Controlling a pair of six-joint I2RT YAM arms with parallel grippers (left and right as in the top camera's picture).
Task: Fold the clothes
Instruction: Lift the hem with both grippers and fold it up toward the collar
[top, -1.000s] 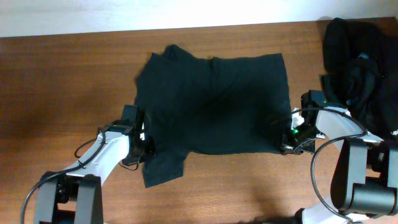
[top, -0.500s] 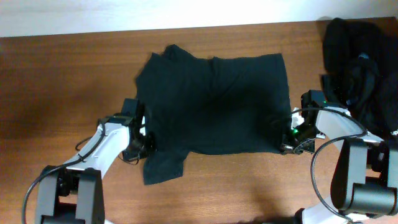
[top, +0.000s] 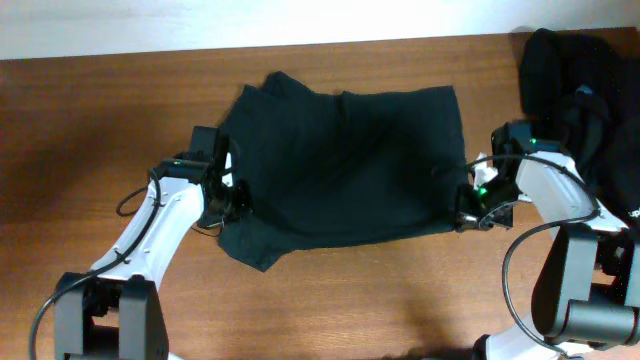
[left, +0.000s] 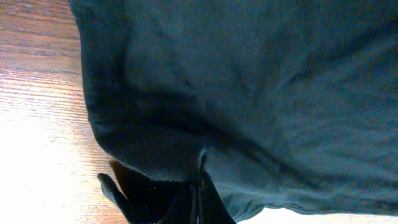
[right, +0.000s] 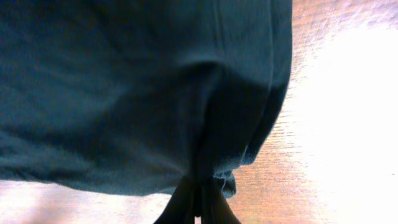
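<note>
A black T-shirt (top: 345, 160) lies spread across the middle of the wooden table, one of the clothes. My left gripper (top: 235, 203) is shut on the shirt's near-left edge, and that edge is lifted off the table. In the left wrist view the fabric (left: 236, 93) hangs from the left gripper (left: 200, 186), whose jaws are pressed together. My right gripper (top: 466, 208) is shut on the shirt's near-right corner. The right wrist view shows the cloth (right: 137, 87) gathered into the right gripper (right: 198, 193).
A heap of other black clothes (top: 580, 110) sits at the table's right edge, close behind my right arm. The table's far edge (top: 260, 48) meets a white wall. Bare wood (top: 90, 140) lies left of the shirt.
Both grippers have moved away from the near edge, carrying the shirt's near hem with them. The lower-left flap that lay flat is now drawn inward.
</note>
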